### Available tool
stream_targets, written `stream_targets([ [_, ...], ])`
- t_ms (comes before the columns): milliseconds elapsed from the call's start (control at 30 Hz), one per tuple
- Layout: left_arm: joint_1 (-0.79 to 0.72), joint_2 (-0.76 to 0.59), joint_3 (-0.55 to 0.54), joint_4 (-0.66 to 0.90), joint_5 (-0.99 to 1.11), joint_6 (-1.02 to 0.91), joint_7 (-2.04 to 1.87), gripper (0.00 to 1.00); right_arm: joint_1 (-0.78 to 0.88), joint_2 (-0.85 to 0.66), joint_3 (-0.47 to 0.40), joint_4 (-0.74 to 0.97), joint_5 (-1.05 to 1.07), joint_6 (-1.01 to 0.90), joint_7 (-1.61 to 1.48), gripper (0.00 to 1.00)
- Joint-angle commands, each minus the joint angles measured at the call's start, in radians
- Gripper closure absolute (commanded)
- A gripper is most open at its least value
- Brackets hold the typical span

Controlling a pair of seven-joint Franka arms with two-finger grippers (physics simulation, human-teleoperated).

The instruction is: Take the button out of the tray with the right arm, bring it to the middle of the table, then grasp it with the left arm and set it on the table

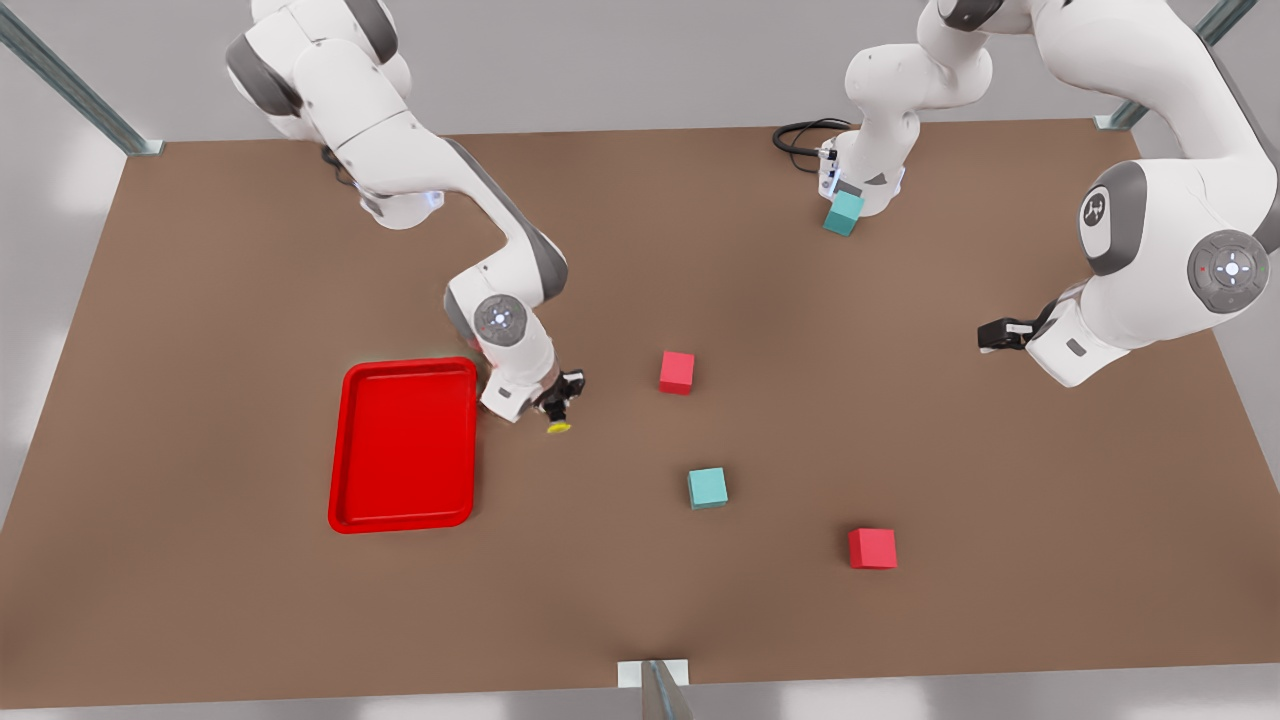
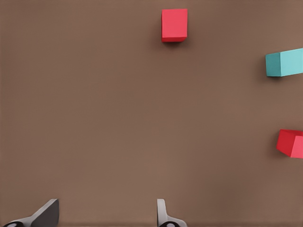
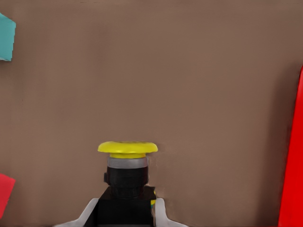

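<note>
Button (image 3: 128, 165) is in right gripper (image 1: 556, 398), closed on its black body, above tabletop (image 1: 640, 600) beside tray (image 1: 405, 445). Looks light, stiff; smooth cap, so take body. Left gripper (image 2: 104, 215) open, empty, waiting.

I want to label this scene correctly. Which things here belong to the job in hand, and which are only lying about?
Belongs to the job:
- button, shut in the right pincer, beside the tray
- red tray
- left pincer, open, waiting at the front view's right
- table

Only lying about:
- two red cubes
- two teal cubes
</note>
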Motion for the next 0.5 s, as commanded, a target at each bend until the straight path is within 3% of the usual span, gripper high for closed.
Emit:
stream_targets([
  [0,0.000,-0.001,0.000,0.000,0.001,0.000,0.001,0.00,0.081,0.035,0.000,0.093,0.068,-0.039,0.632,0.54],
  [200,0.000,0.005,0.000,0.000,0.001,0.001,0.003,0.00,0.267,0.296,-0.032,0.460,0.119,-0.022,0.819,0.54],
  [467,0.000,0.011,0.001,0.000,-0.016,0.001,0.009,0.00,0.440,0.385,-0.104,0.584,0.187,0.051,0.825,0.54],
])
